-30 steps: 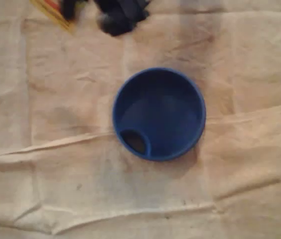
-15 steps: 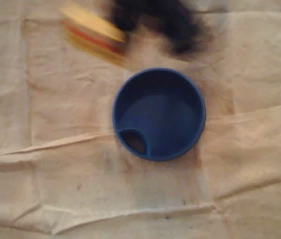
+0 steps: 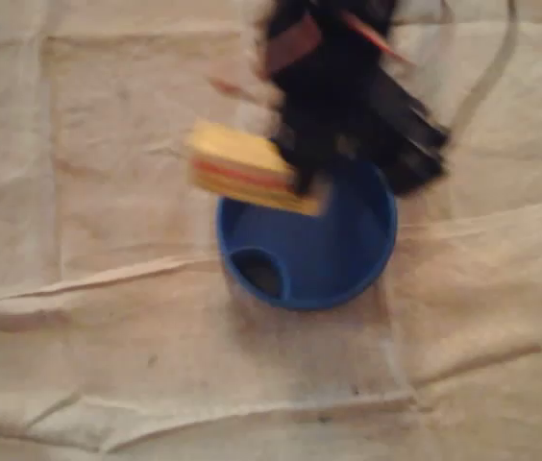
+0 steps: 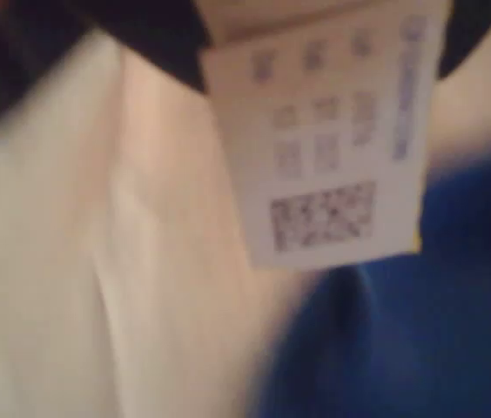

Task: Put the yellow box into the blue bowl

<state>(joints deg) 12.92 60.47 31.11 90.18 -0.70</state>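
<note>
Since half a second ago, you are bringing the yellow box (image 3: 247,173) down and to the right in the overhead view, from the far cloth to the upper left edge of the blue bowl (image 3: 300,302), and the arm is coming with it. The end effector (image 3: 302,181) is blurred with motion, but it is clamping the box by the end nearest itself, with the rest of the box sticking out to its left and riding clear of the cloth-covered desk (image 3: 108,336). The bowl is sitting just below and partly under the end effector, with most of the box overlapping its rim. In the wrist view the box's white printed face (image 4: 324,157) is hanging close to the lens, with the bowl's blue (image 4: 420,340) lying beyond and to the right. So pickup and most of the carry are looking done; centring the box over the bowl, lowering and letting go are still waiting for you.
</note>
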